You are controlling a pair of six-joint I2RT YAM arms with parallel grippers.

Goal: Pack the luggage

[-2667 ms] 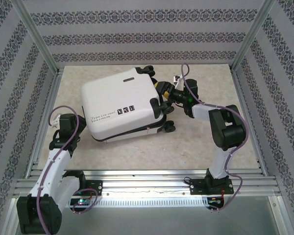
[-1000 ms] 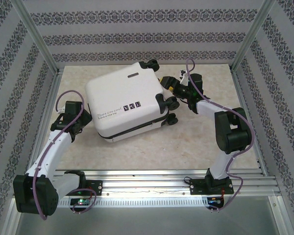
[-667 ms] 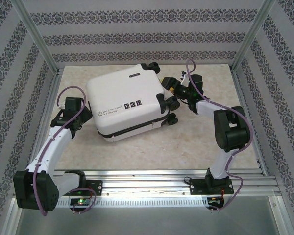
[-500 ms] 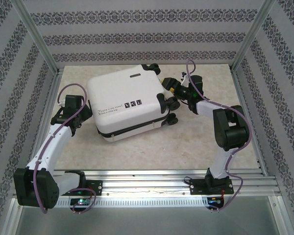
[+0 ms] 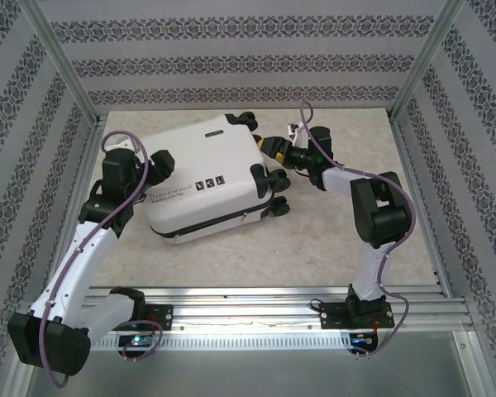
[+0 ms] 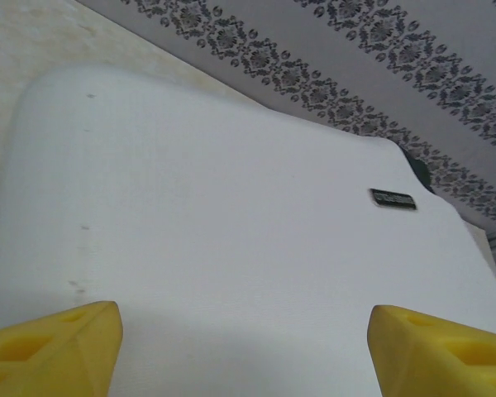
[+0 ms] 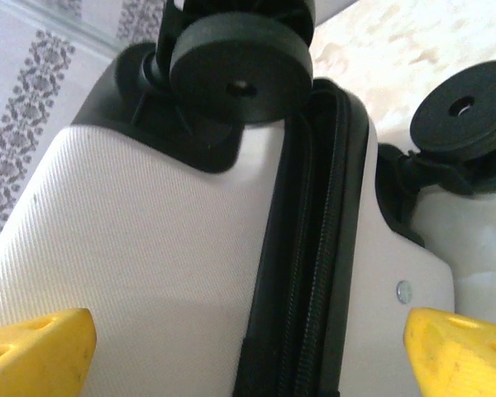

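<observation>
The luggage (image 5: 202, 165), a closed white hard-shell suitcase, lies flat on the table, slightly left of centre, with its black wheels (image 5: 274, 192) facing right. My left gripper (image 5: 157, 163) reaches over the case's left edge. In the left wrist view it (image 6: 248, 356) is open, with white shell (image 6: 231, 207) between its yellow fingertips and a small badge (image 6: 393, 198) beyond the right one. My right gripper (image 5: 274, 147) is at the wheel end. It (image 7: 248, 347) is open, with its tips either side of the black zipper seam (image 7: 314, 273) and a wheel (image 7: 240, 54) just beyond.
Patterned walls and aluminium posts (image 5: 62, 74) box in the beige table (image 5: 331, 240). Metal rails (image 5: 248, 298) run along the near edge by the arm bases. Bare table lies in front of and right of the suitcase.
My left arm swung up from beside the suitcase and now reaches over its left edge. The right gripper stayed against the wheel end. The suitcase shifted and turned a little.
</observation>
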